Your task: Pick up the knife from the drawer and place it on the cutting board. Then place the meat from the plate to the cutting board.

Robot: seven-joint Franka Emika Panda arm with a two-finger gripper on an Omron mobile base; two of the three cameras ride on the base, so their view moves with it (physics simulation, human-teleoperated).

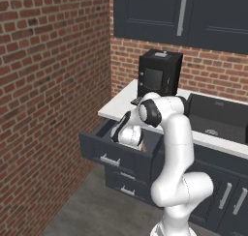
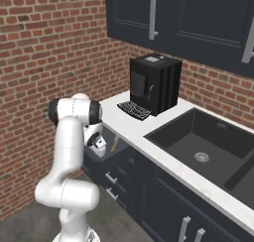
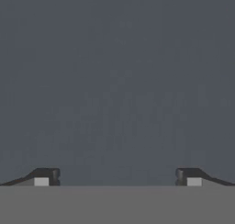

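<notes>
The arm reaches down into the open drawer (image 1: 116, 150) below the coffee machine (image 1: 160, 73), its gripper (image 3: 117, 177) spread wide and holding nothing, facing bare grey drawer surface. This looks like the knife-fetching step. A sliver of orange-brown beside the hand may be the knife (image 1: 144, 146), so the next move calls for centring over it before closing.

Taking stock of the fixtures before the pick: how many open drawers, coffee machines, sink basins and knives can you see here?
Open drawer: 1
Coffee machine: 1
Sink basin: 2
Knife: 1, only a bit of orange-brown handle shows in the drawer, partly hidden by the arm
Total: 5
</notes>
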